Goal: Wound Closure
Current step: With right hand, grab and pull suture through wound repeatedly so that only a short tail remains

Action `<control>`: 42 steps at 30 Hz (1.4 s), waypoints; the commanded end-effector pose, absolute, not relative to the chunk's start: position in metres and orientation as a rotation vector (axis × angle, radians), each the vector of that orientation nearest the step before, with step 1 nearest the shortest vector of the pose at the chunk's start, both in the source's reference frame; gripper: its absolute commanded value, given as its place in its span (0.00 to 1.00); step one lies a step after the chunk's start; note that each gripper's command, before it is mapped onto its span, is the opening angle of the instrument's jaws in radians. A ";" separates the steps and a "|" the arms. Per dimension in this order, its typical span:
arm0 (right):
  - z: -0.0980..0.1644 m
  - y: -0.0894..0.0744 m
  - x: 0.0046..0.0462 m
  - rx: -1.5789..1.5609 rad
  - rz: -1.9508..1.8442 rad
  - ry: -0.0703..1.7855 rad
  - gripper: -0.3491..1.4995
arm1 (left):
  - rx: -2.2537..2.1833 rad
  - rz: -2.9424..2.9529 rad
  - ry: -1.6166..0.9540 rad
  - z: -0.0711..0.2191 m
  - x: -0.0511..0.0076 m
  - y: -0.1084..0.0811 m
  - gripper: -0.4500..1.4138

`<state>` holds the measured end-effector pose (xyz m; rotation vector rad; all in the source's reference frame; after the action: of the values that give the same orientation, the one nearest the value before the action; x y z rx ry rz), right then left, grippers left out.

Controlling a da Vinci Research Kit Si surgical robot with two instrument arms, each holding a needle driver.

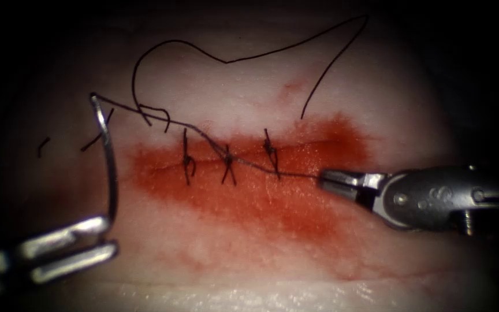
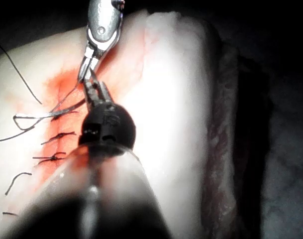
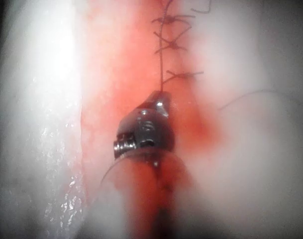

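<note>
My left tool point(image 1: 108, 237) comes in low on the left, shut on the curved needle point(image 1: 111, 167) at its lower end. The needle stands clear of the tissue point(image 1: 249, 254), left of the cut's point(image 1: 295, 147) left end. Thread point(image 1: 203, 134) leaves the needle's upper end and runs taut to the right over three knotted stitches point(image 1: 228, 164) into my right tool point(image 1: 324, 180), which is shut on it over the right part of the cut. The left wrist view has the left jaws point(image 2: 95, 92) on the needle point(image 2: 66, 108) just below the right tool point(image 2: 86, 72). The right tool point(image 3: 158, 99) grips the thread point(image 3: 161, 64).
A long loose run of thread point(image 1: 232, 59) loops over the tissue above the cut. Short cut ends of thread point(image 1: 43, 145) lie left of the needle. Red fluid point(image 1: 272, 202) stains the tissue around and below the cut.
</note>
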<state>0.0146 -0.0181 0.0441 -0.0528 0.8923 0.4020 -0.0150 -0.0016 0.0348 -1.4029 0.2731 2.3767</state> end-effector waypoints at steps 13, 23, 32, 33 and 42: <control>0.036 -0.023 0.0199 -0.015 0.436 0.902 0.00 | -1.399 2.370 0.276 0.039 -0.0137 0.000 0.00; 0.034 -0.023 0.0212 -0.051 0.299 0.918 0.53 | -1.387 2.343 0.299 0.038 -0.0114 0.001 0.00; 0.039 -0.019 0.0164 -0.134 0.276 0.967 0.86 | -1.305 2.323 0.365 0.041 -0.0065 0.004 0.00; 0.040 -0.019 0.0164 -0.138 0.274 0.966 0.85 | -1.302 2.325 0.367 0.041 -0.0064 0.004 0.00; 0.044 -0.017 0.0156 -0.152 0.318 0.944 0.81 | -1.292 2.324 0.375 0.042 -0.0062 0.004 0.00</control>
<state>0.0151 -0.0172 0.0435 -0.1520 0.9439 0.3207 -0.0057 0.0036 0.0415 -1.2905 0.3756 2.3242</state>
